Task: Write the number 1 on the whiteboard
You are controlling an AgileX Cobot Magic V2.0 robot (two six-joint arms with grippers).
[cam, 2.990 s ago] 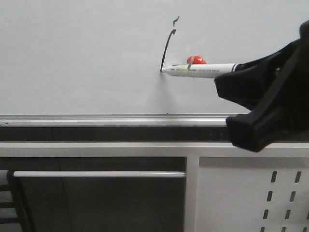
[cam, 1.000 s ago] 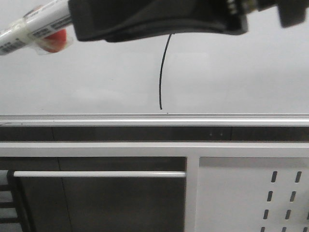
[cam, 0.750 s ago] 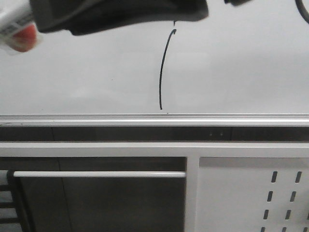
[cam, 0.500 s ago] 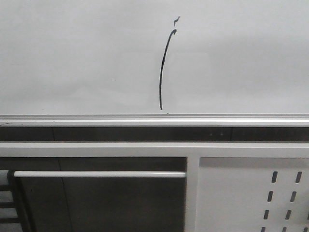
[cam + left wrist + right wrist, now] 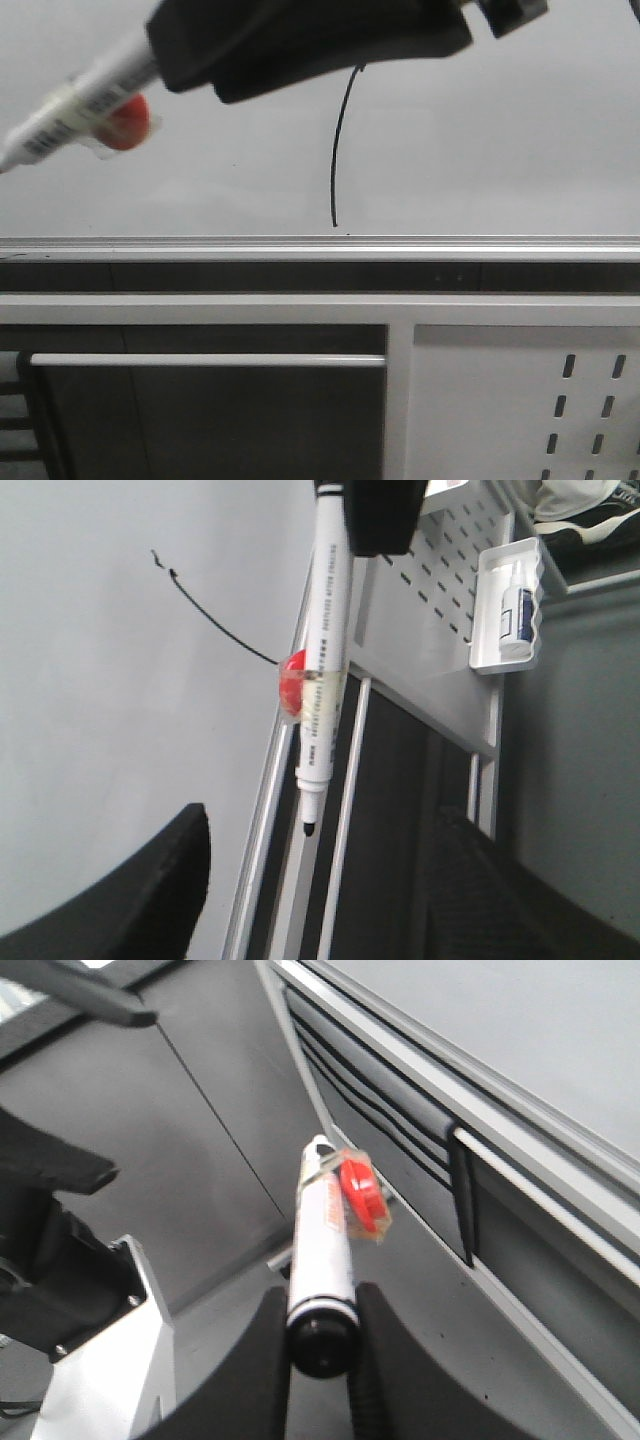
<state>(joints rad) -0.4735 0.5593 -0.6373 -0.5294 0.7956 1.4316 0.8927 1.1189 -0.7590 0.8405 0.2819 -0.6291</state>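
- Glossy white whiteboard [image 5: 500,150] with a silver aluminium frame rail fills the upper part of the front view; below the rail sit a dark recess with a horizontal silver bar [image 5: 205,359] and, to the right, a grey perforated metal panel [image 5: 520,400].
- On the board stands the number 1 [image 5: 339,150], a thin black, slightly curved, near-vertical marker stroke whose lower end stops just above the frame rail; its top end is hidden in the front view behind the black arm.
- From the left wrist camera the stroke appears whole, with a small separate tick [image 5: 156,557] just beyond its far end.
- Black right gripper [image 5: 320,1335] is closed on a white cylindrical marker pen [image 5: 85,100], its two fingers [image 5: 262,1360] pressed to either side of the black rear end of the barrel.
- Taped to the pen's barrel is a small round red piece [image 5: 122,125] under clear tape.
- Uncapped, the pen's black tip [image 5: 309,829] hangs clear of the board; in the front view the pen lies well left of the stroke, slanting down to the left.
- Left gripper [image 5: 310,900] shows only as two dark, blurred fingers [image 5: 130,900] spread wide apart with nothing between them.
- A white wall-mounted tray [image 5: 510,605] holding a small white bottle hangs on the perforated panel.
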